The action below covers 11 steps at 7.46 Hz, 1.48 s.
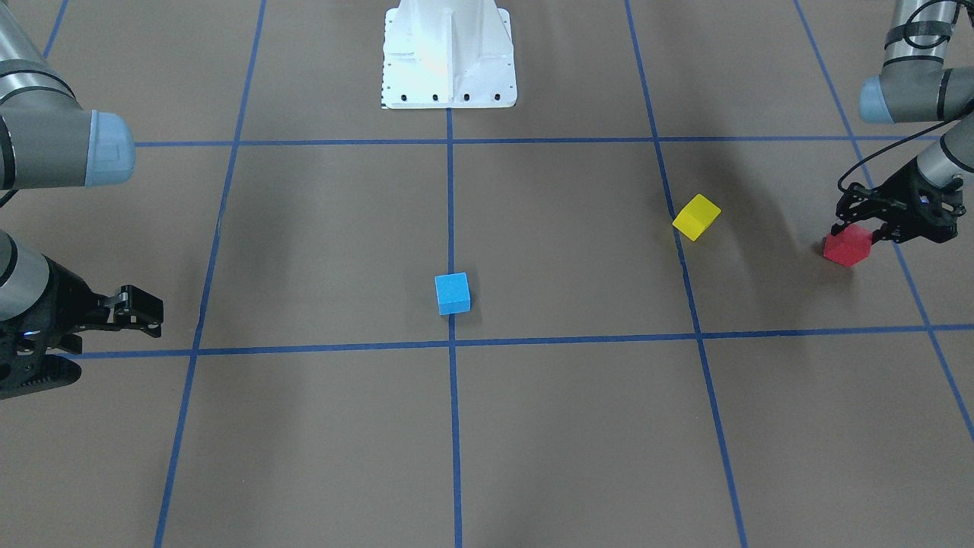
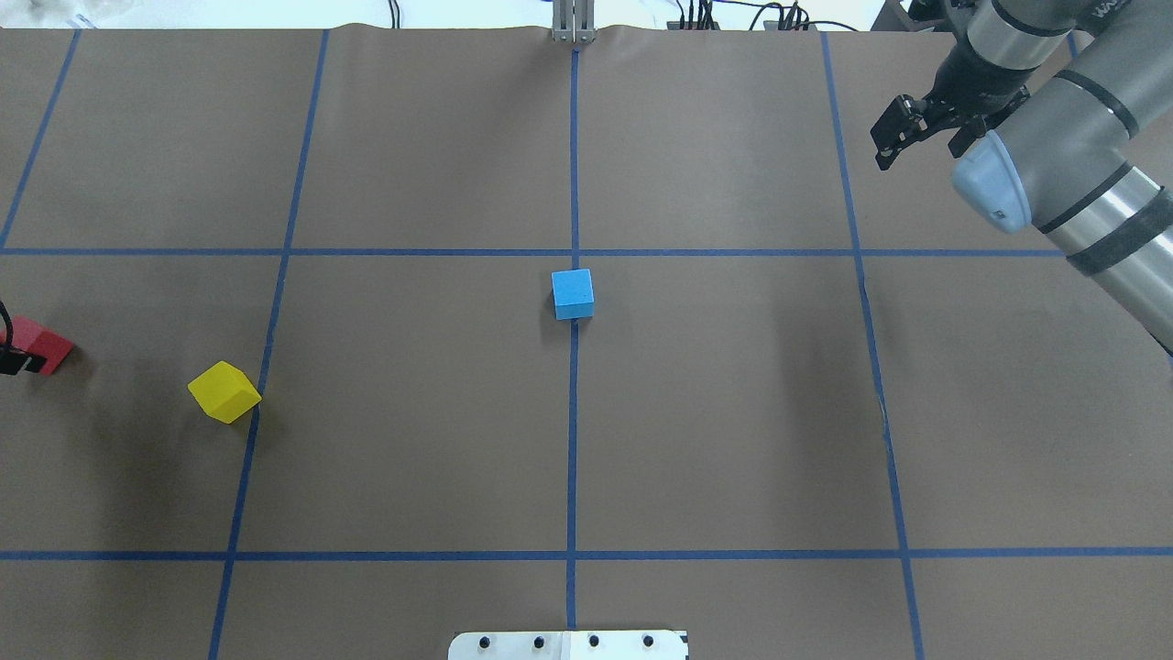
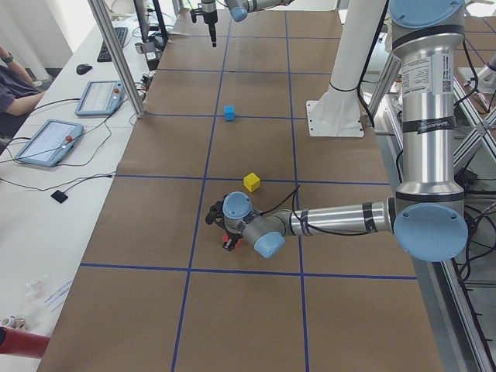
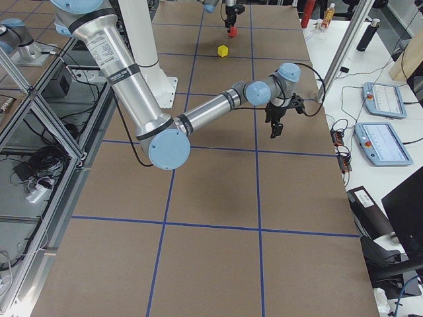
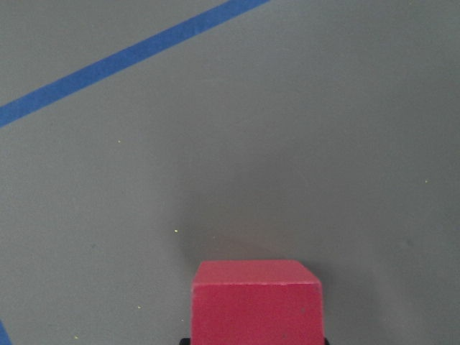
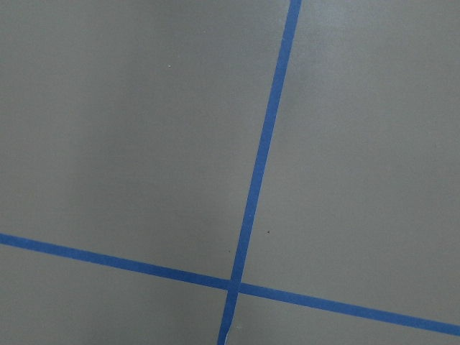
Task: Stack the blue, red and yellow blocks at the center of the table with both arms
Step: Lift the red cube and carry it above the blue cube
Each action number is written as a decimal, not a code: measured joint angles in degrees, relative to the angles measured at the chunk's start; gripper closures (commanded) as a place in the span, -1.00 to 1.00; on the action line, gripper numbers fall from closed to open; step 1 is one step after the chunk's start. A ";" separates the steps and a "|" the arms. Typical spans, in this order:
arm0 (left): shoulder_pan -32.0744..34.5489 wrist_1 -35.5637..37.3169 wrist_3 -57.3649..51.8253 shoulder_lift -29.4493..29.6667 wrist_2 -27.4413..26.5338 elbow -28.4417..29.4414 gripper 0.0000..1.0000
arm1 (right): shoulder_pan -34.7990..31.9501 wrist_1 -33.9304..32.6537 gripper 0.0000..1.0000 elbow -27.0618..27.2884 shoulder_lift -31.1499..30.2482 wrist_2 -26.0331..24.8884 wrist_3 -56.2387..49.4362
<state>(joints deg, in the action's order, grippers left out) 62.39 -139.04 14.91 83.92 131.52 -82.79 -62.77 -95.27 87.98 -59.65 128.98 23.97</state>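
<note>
Left end effector (image 1: pixel 854 232): I am clamping its fingers on the red block (image 1: pixel 847 247).
Right end effector (image 2: pixel 919 147): I am holding its fingers apart, empty, above the table (image 2: pixel 733 412).

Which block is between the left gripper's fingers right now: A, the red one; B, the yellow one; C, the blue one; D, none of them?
A: the red block sits between the fingers of the left gripper, while the blue block and the yellow block lie well away from it.
</note>
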 measured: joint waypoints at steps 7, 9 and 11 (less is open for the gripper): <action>1.93 46.14 0.59 7.85 5.98 -29.01 1.00 | -0.90 0.14 -0.99 0.06 -0.49 0.31 -0.57; 1.26 64.48 5.07 21.71 4.71 -31.67 1.00 | -2.07 0.55 -0.99 0.13 -1.51 0.42 -0.97; -5.02 74.41 17.30 35.38 2.42 -30.99 1.00 | -4.23 0.82 -0.99 0.23 -3.64 0.44 -3.65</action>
<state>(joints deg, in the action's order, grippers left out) 57.37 -64.64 32.21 119.30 133.94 -113.78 -67.01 -94.45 88.21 -63.29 129.42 20.33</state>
